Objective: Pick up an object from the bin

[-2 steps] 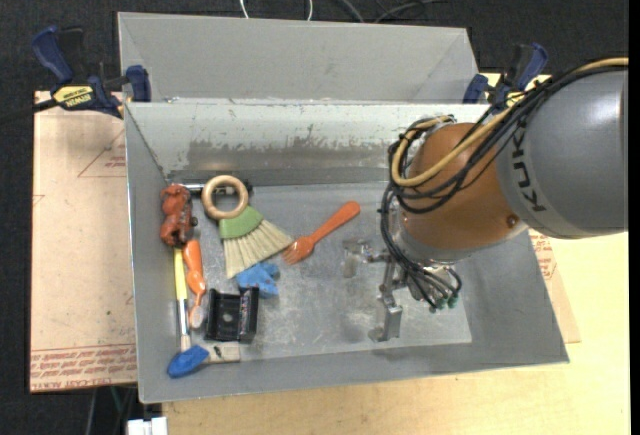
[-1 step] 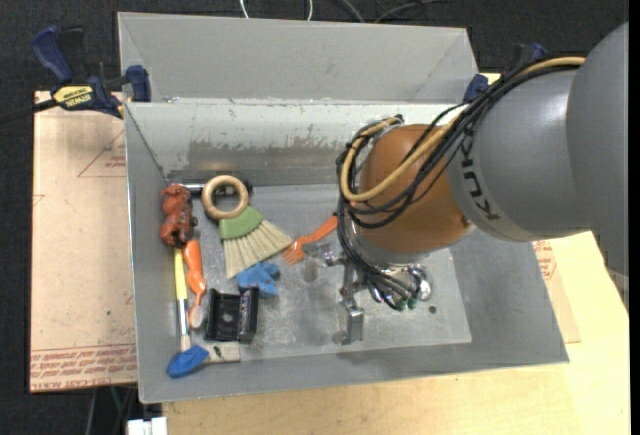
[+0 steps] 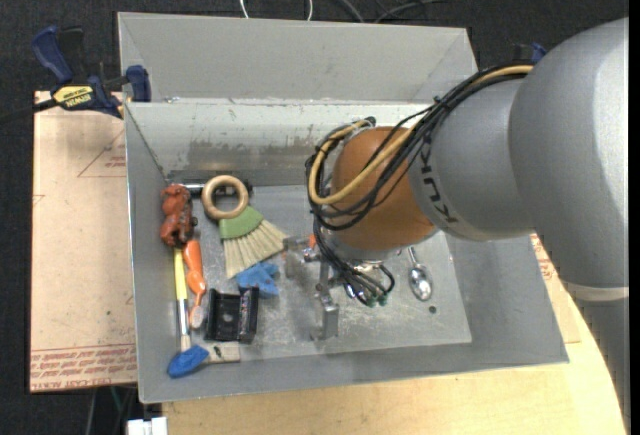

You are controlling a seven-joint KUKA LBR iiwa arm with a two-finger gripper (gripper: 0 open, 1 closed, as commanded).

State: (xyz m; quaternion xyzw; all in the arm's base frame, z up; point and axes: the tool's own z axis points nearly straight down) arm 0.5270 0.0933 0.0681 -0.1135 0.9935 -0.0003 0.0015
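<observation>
My gripper (image 3: 311,285) hangs under the orange cover, low over the bin's middle floor. Its two grey fingers stand apart, open, with nothing between them. Just left of the fingers lies a small blue crumpled piece (image 3: 258,276). Above that rests a small brush (image 3: 250,238) with a green handle and straw-coloured bristles. A black boxy thing (image 3: 233,315) lies lower left of the fingers. To the right, past the arm's cables, lies a metal spoon (image 3: 418,281).
Along the left wall lie a wooden ring (image 3: 225,196), a brown figure (image 3: 177,213), an orange piece (image 3: 193,268), a thin yellow stick (image 3: 181,295) and a blue bit (image 3: 187,361). The arm reaches in from the right over the bin's right half.
</observation>
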